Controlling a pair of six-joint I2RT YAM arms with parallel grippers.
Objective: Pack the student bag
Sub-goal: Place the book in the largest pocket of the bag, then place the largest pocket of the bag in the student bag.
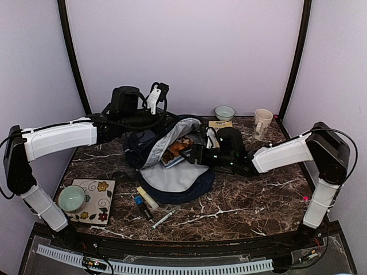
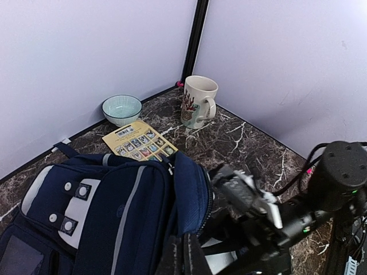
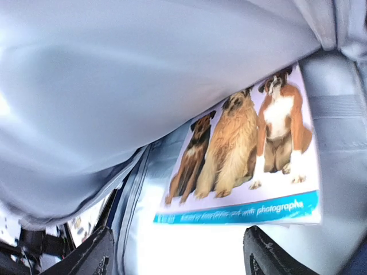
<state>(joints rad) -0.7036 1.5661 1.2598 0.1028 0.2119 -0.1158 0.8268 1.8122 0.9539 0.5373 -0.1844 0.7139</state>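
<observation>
Navy fabric with pale stripes marked the student bag [image 1: 137,150], which was laid at the middle of the dark marble worktop [image 1: 258,200]. It was unzipped, with the grey-lined front flap lifted up and back, away from the near edge. A book with three dogs on its cover [image 3: 252,154] was seen inside the bag, resting against the grey lining.

The right gripper [image 3: 172,255] was reached into the opening from the right. Its jaws were spread wide and nothing was held between them. The book was seen just ahead of the fingertips, not touched.

The left gripper [image 2: 182,253] was raised at the bag's top rear edge with its jaws pressed together – whether bag fabric was pinched could not be told.

Behind the bag, near the back wall, a pale teal bowl [image 2: 121,109], a yellow card [image 2: 140,139] and a cream mug [image 2: 198,102] were noted. The card was lying flat just in front of the bowl.

At the front left a floral tile [image 1: 100,200] was noted, with a second, green bowl [image 1: 72,197] set on it. Just in front of the bag a yellow marker [image 1: 147,197], a dark marker with a blue end [image 1: 141,206] and a white pen [image 1: 163,218] were lying loose – all close together.
</observation>
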